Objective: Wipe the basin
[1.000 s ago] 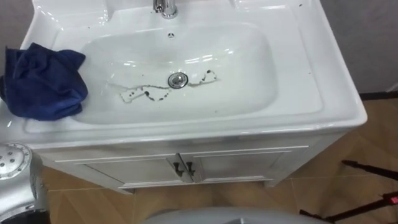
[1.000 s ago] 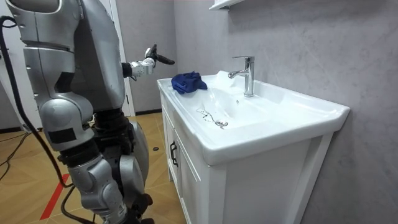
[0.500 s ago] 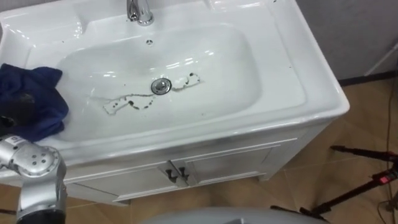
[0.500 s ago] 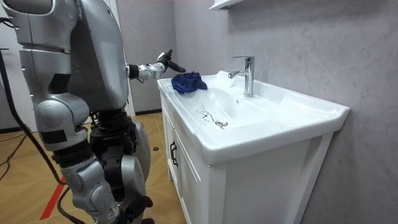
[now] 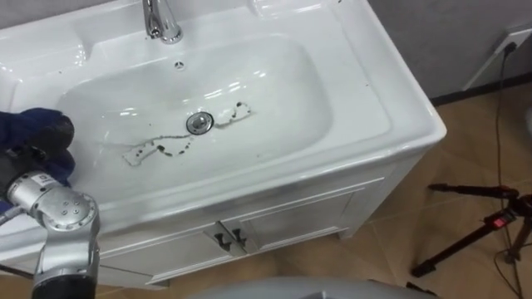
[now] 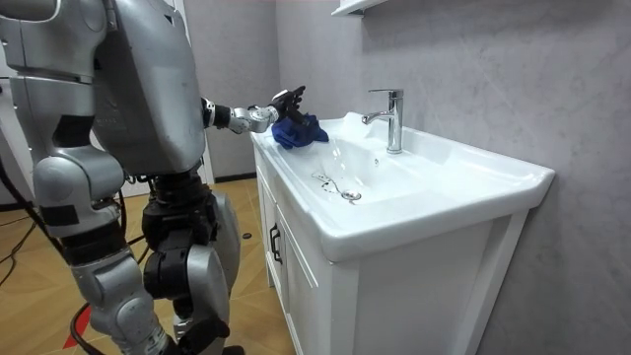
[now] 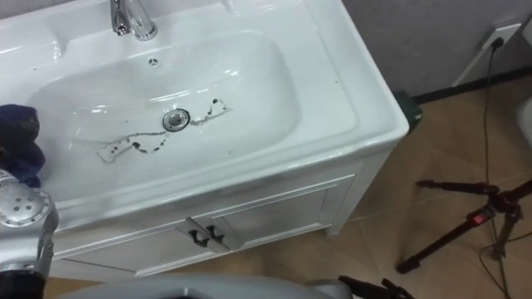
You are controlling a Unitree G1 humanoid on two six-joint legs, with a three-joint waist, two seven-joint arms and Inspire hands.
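The white basin (image 5: 399, 108) has dark smears (image 5: 154, 149) running left of its drain (image 5: 198, 123) and a short one to the drain's right. A crumpled dark blue cloth (image 5: 21, 124) lies on the basin's left rim. My left hand (image 5: 21, 162) reaches in from the lower left and rests over the cloth's near side. In the room view the left hand (image 6: 286, 102) hovers just above the cloth (image 6: 306, 133) with its fingers extended. I stand at the basin's front left corner.
A chrome faucet (image 5: 162, 21) stands at the back of the bowl. Below the basin are white cabinet doors with dark handles (image 5: 229, 239). A black tripod (image 5: 482, 224) stands on the wooden floor to the right.
My left arm has reached forward, bringing the hand from beside the basin to above the cloth. The eye view has swung right, so the basin sits further left in it.
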